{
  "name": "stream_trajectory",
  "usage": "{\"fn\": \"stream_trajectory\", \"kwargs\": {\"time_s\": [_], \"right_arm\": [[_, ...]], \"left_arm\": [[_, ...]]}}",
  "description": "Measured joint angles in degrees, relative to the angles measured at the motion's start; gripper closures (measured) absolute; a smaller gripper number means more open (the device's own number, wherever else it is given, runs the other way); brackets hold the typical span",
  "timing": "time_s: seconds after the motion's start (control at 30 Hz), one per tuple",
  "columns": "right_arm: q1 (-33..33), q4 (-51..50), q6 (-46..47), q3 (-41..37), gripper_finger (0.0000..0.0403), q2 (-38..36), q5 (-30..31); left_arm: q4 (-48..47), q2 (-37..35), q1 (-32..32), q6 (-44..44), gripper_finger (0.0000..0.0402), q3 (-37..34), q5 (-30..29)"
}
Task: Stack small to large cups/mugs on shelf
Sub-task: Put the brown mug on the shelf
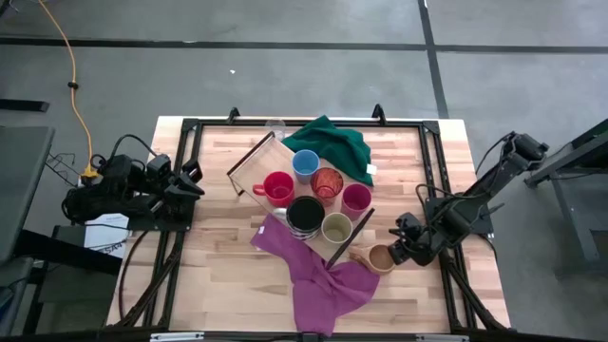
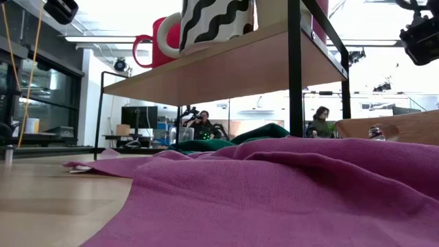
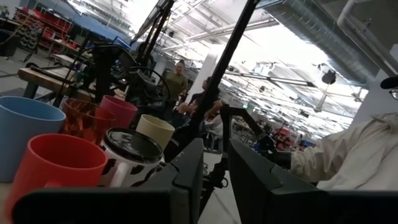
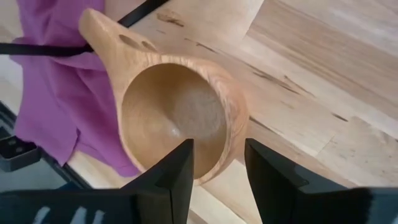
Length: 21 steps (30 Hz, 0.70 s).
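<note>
Right gripper (image 4: pixel 216 163) over the tan carved wooden cup (image 4: pixel 180 118) on the table, fingers apart astride its rim, right of the long light wooden shelf (image 1: pixel 255 161). Left gripper (image 1: pixel 190 179) parked far left, fingers slightly parted.

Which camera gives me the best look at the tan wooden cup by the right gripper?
The right wrist view: the tan wooden cup fills it, bowl empty, handle toward the purple cloth, right gripper open at its rim. The high view shows it small; the low view, an edge; the left wrist view, nothing.
</note>
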Motion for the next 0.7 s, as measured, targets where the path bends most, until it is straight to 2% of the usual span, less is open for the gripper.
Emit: {"fn": "stream_trajectory", "kwargs": {"time_s": [0.47, 0.7], "right_arm": [[-1.48, 1.87, -1.29, 0.00, 0.0268, 7.46, -2.29], [-1.48, 2.22, -1.03, 0.00, 0.0294, 8.92, -2.26]], "left_arm": [[-0.10, 0.00, -0.02, 0.00, 0.0337, 0.00, 1.16], [-0.18, -0.02, -0.02, 0.04, 0.0337, 0.00, 1.77]]}}
